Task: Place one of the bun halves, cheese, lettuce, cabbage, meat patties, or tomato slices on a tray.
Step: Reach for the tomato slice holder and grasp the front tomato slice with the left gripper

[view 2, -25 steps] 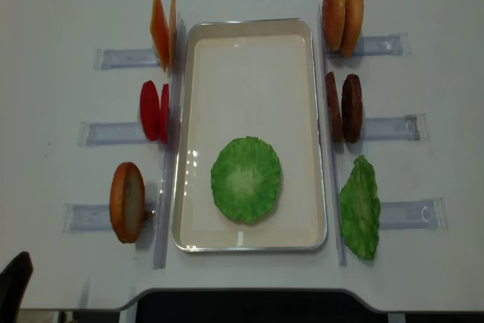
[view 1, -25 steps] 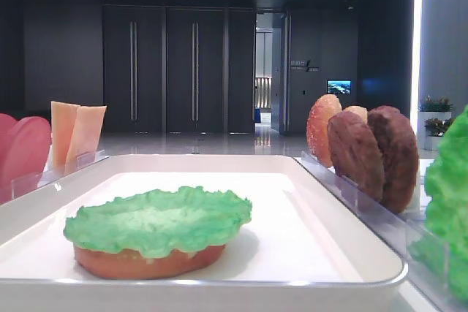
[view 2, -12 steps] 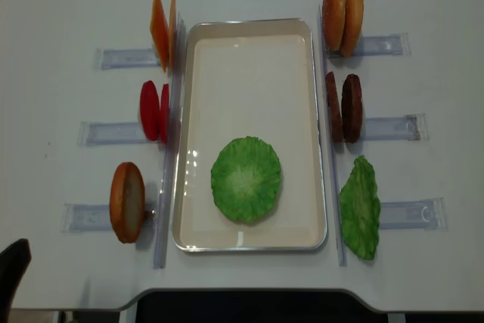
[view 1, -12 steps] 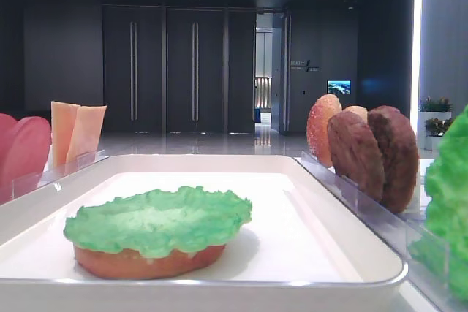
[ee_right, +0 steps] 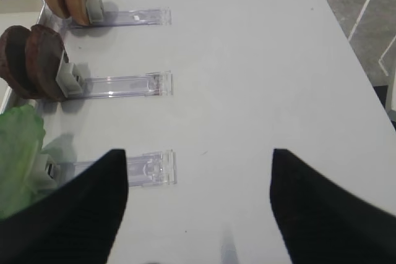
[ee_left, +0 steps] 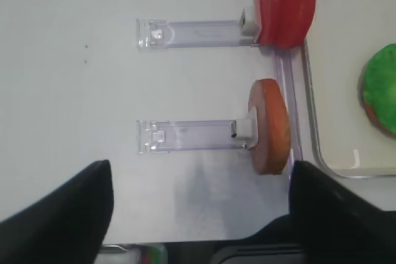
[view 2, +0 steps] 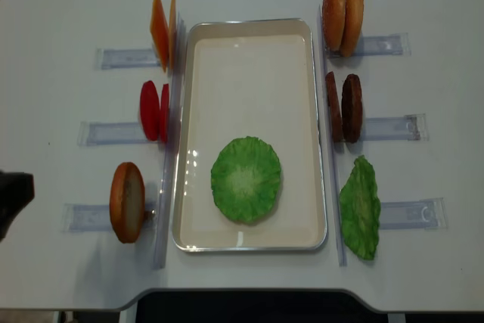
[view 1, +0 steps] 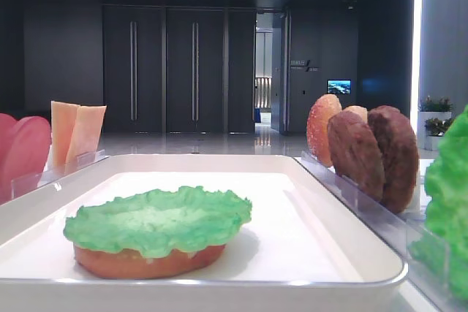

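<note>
A green lettuce (view 2: 246, 179) leaf lies on a bun half (view 1: 146, 261) in the near part of the white tray (view 2: 249, 26). Left of the tray, cheese (view 2: 162, 29), tomato slices (view 2: 154, 111) and one bun half (view 2: 127, 202) stand on edge in clear racks. On the right stand two bun halves (view 2: 342, 19), the meat patties (view 2: 344, 107) and another lettuce (view 2: 359, 208). My left gripper (ee_left: 199, 174) is open and holds nothing, over bare table near the front edge, left of the standing bun half (ee_left: 270, 126). My right gripper (ee_right: 199, 156) is open too, to the right of the lettuce rack (ee_right: 145, 168).
Clear plastic racks (view 2: 125, 58) stick out sideways from both long sides of the tray. A dark part of the left arm (view 2: 13, 194) shows at the left edge of the overhead view. The table's front edge (ee_left: 204, 245) lies just under the left gripper.
In the overhead view the left arm has moved from the lower left corner up along the left edge, to about level with the standing bun half. The food has not moved.
</note>
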Tool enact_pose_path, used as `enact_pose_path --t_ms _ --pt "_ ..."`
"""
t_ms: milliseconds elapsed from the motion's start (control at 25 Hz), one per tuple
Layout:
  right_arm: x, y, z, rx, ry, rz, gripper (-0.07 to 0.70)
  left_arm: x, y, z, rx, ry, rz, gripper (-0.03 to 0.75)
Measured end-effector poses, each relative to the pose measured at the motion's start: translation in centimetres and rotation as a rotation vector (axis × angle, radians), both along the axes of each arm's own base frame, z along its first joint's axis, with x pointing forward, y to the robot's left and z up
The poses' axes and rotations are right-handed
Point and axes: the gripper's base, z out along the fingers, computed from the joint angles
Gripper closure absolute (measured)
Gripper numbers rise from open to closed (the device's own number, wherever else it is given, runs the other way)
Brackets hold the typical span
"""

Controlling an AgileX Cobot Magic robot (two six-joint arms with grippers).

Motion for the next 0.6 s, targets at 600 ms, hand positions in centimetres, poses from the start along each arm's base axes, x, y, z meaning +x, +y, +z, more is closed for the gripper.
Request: enact_pose_path --t_ms 600 --pt "0.0 0.0 0.0 0.000 0.000 0.000 0.165 12.3 -0.7 3.2 0.011 0.200 0.002 0.024"
